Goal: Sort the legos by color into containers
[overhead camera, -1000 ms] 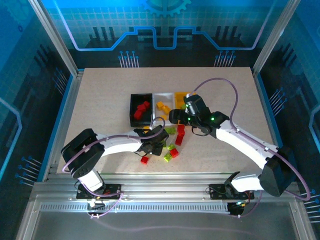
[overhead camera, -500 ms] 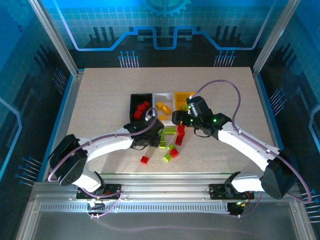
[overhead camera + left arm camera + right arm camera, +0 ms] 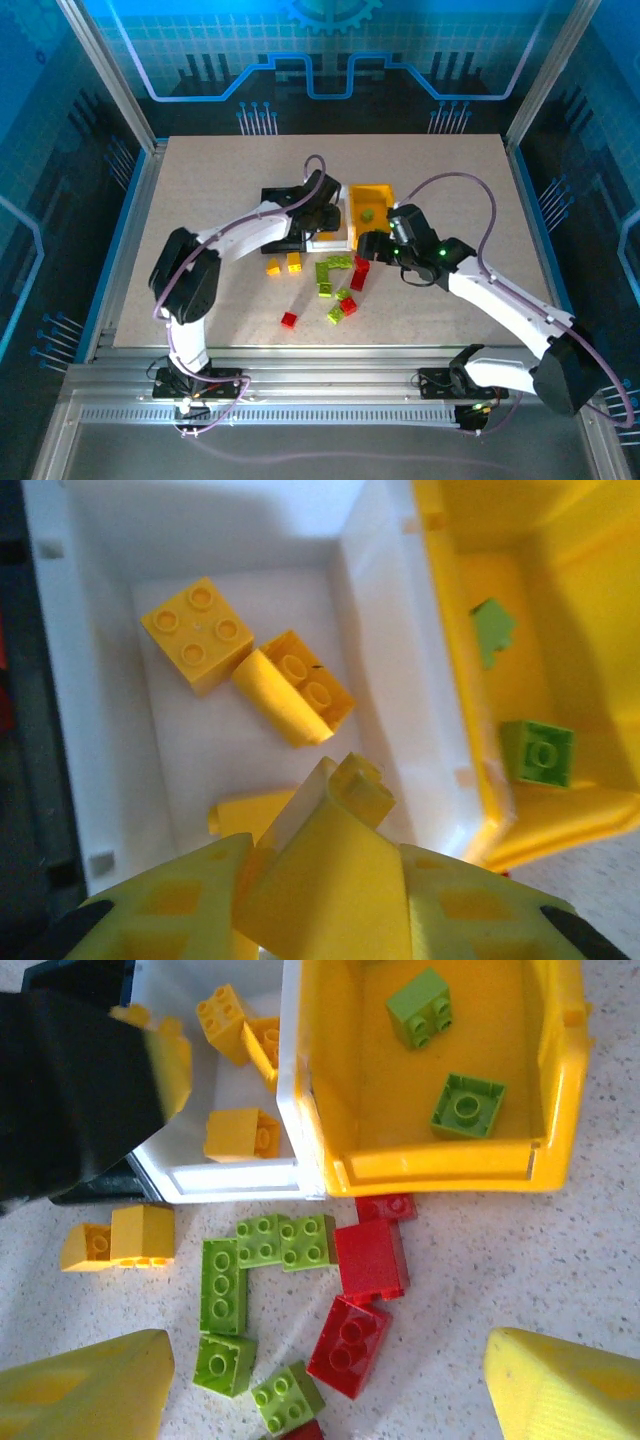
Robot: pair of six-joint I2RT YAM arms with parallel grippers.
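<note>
My left gripper point(image 3: 325, 852) is shut on a yellow lego point(image 3: 340, 870) and hangs over the white container point(image 3: 395, 630), which holds three yellow legos point(image 3: 195, 635). In the top view the left gripper point(image 3: 325, 215) covers part of the white container point(image 3: 330, 238), with the black container point(image 3: 275, 195) to its left. My right gripper point(image 3: 325, 1390) is open above loose green legos point(image 3: 285, 1240) and red legos point(image 3: 370, 1258) on the table. The right gripper point(image 3: 373, 245) sits just in front of the yellow container point(image 3: 385, 190), which holds two green legos point(image 3: 467, 1105).
Two yellow legos point(image 3: 283, 265) lie on the table in front of the black container. A lone red lego point(image 3: 289, 320) lies nearer the front edge. The left arm point(image 3: 70, 1090) crosses the left side of the right wrist view, above the white container point(image 3: 230, 1175).
The left gripper closed at the loose pile and swung away from the front, to over the white container, carrying a yellow lego. The right gripper drifted slightly right and stayed open.
</note>
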